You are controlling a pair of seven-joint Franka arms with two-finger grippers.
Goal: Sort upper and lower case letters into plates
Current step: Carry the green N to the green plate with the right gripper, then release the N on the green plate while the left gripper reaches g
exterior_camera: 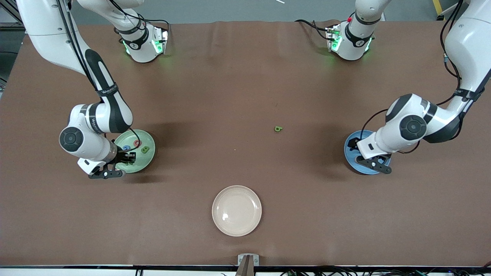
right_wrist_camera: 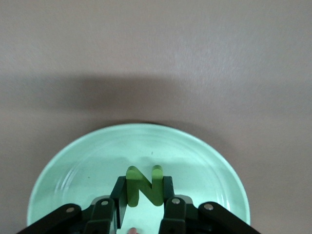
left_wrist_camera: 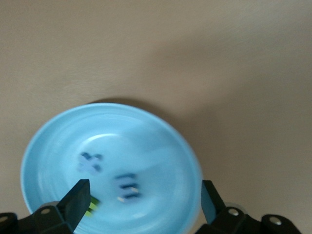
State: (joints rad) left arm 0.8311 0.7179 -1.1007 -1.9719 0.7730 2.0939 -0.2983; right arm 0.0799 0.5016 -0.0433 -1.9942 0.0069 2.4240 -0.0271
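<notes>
Brown surface (exterior_camera: 230, 96) before you: your right pincer (right_wrist_camera: 141, 204) grips the green N (right_wrist_camera: 144, 187) over the mint plate (right_wrist_camera: 73, 165); your left pincer (left_wrist_camera: 144, 200) hangs open over the blue plate (left_wrist_camera: 161, 141), with blue x (left_wrist_camera: 90, 162) and m (left_wrist_camera: 127, 185) inside. A small green b (exterior_camera: 278, 128) lies mid-surface.

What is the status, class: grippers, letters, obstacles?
Right gripper shut on green N over mint plate. Left gripper open over blue plate. Green b alone mid-table. Nothing blocking.

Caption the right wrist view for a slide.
Right hand shut on the green N, held over the mint green plate on the brown table.
</notes>
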